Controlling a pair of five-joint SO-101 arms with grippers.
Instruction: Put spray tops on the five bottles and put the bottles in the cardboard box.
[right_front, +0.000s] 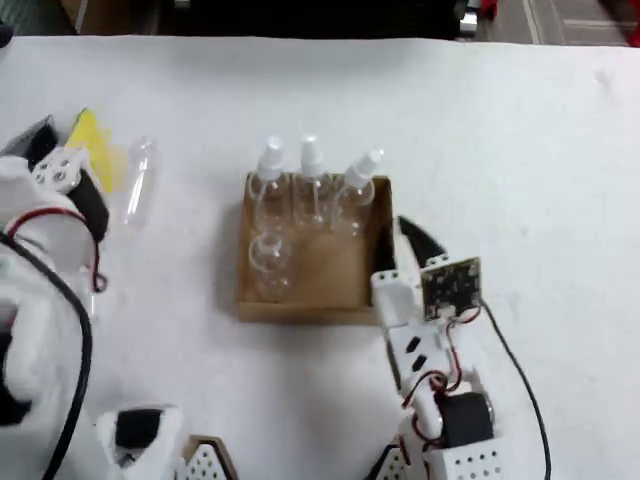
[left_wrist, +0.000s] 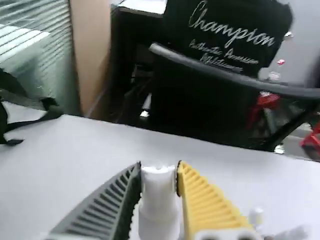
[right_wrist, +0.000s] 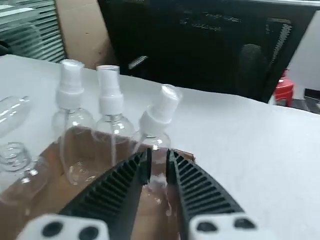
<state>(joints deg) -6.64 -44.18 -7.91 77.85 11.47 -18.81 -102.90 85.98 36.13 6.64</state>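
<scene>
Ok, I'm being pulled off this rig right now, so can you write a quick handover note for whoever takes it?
Left gripper: shut on a spray top, at the table's left side.
Right gripper: beside the cardboard box, at its right wall.
Done: three capped bottles stand along the box's back.
Left: the uncapped bottle standing in the box needs a top. The loose bottle, lying on the table left of the box, needs a top, then boxing.

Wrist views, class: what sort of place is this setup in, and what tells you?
Likely an office or lab room: a white table serves as the workbench, with window blinds and what looks like a dark chair behind it.
</scene>
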